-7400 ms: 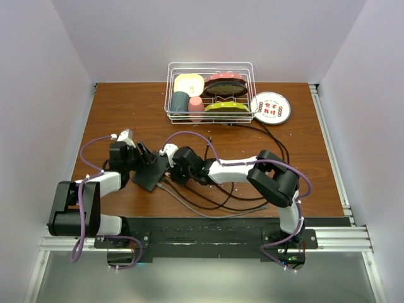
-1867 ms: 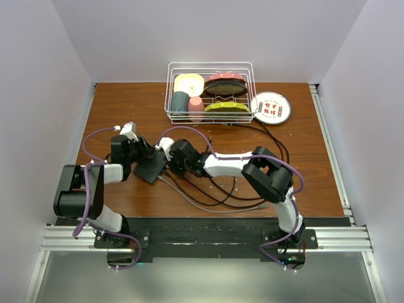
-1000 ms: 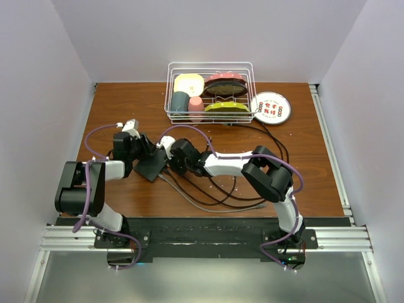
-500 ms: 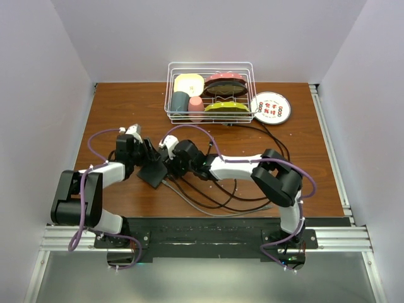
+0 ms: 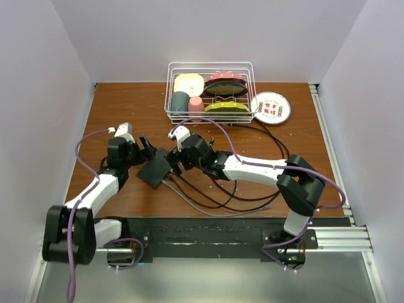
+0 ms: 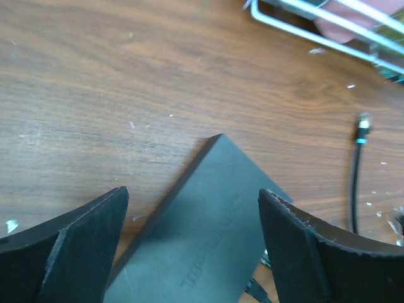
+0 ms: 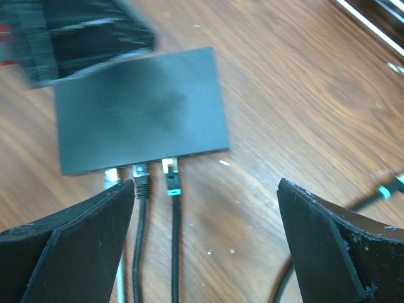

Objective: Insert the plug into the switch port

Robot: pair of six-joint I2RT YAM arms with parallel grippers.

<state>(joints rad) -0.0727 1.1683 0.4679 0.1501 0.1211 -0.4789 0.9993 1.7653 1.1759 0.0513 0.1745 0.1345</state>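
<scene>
Cables [image 7: 175, 252] loop nearest you on the table [image 5: 303, 151]. Past them the switch [image 7: 142, 107] lies flat, with three plugs [image 7: 170, 169] lined against its socket edge. You have the left gripper [image 6: 192, 197] and right gripper [image 7: 206, 188] spread wide, empty, over it. Farthest stands the wire basket [image 5: 209, 63].

switch [image 7: 142, 107]: we see smooth, matt black casing that looks like plastic.
table [image 6: 126, 63]: we see brown wood grain with a low sheen, flecked with pale specks.
rack [image 5: 209, 63]: white-coated wire, metal as far as we can tell.
cables [image 7: 175, 240]: smooth black jackets.
plug [image 7: 170, 169]: clear glossy plastic.
fingers [image 7: 341, 252]: matt black, and we see grainy edges.
</scene>
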